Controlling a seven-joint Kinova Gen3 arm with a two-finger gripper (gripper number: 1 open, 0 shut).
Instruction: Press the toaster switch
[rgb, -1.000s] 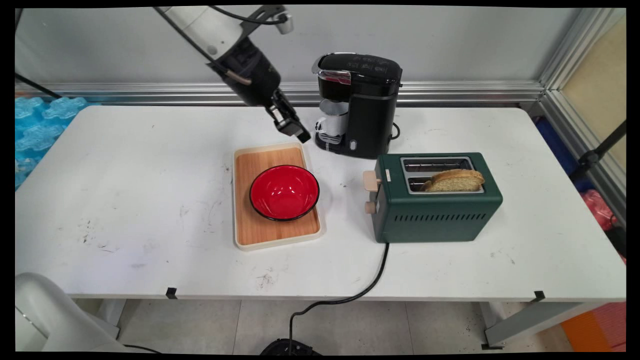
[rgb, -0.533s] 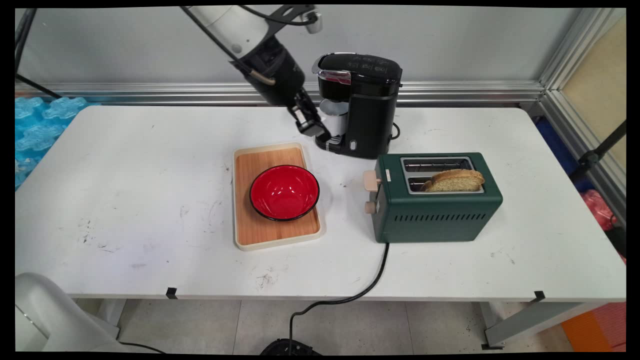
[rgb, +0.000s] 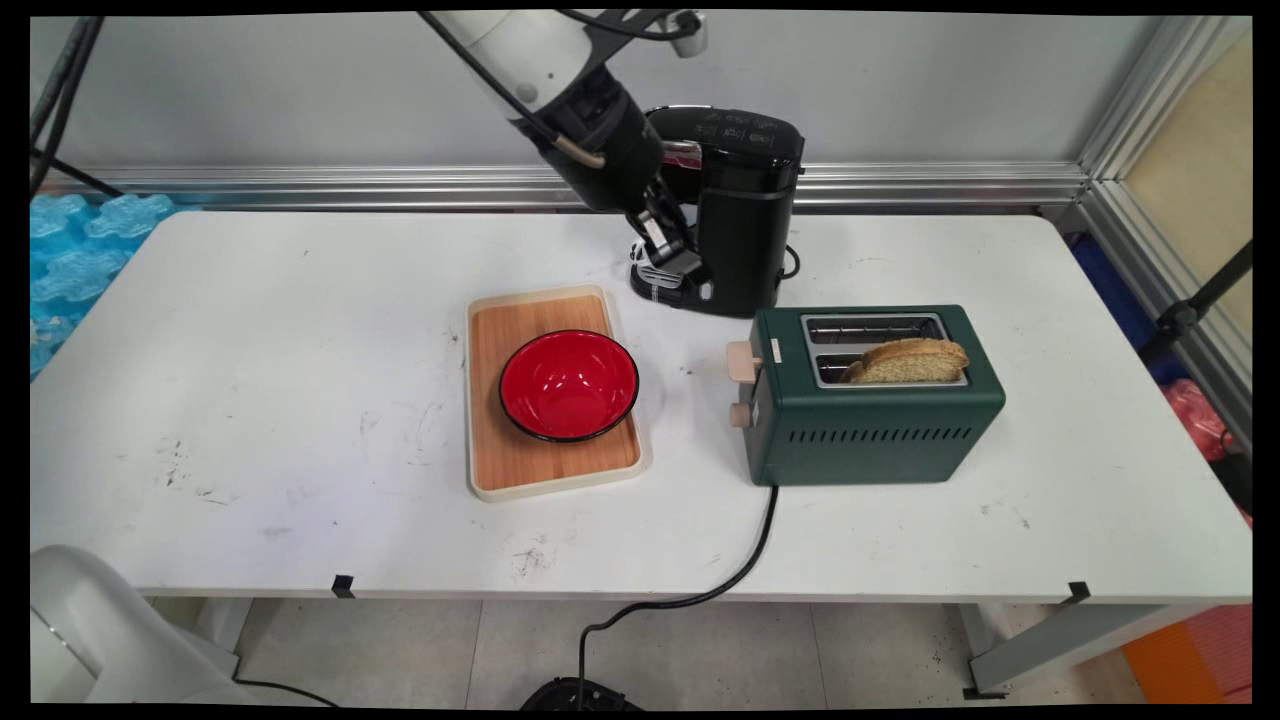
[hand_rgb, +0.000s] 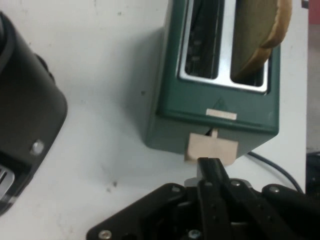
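Claw (rgb: 672, 262) at coffee maker (rgb: 735, 205)

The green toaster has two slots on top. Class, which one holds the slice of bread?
The slot nearer the table's front edge on the green toaster holds the bread slice, which sticks up out of it. The slot behind it, towards the wall, is empty.

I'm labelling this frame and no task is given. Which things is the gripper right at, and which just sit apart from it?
At the gripper:
black coffee machine, the gripper low at its front

Apart from it:
green toaster with a bread slice in one slot
red bowl on the wooden tray
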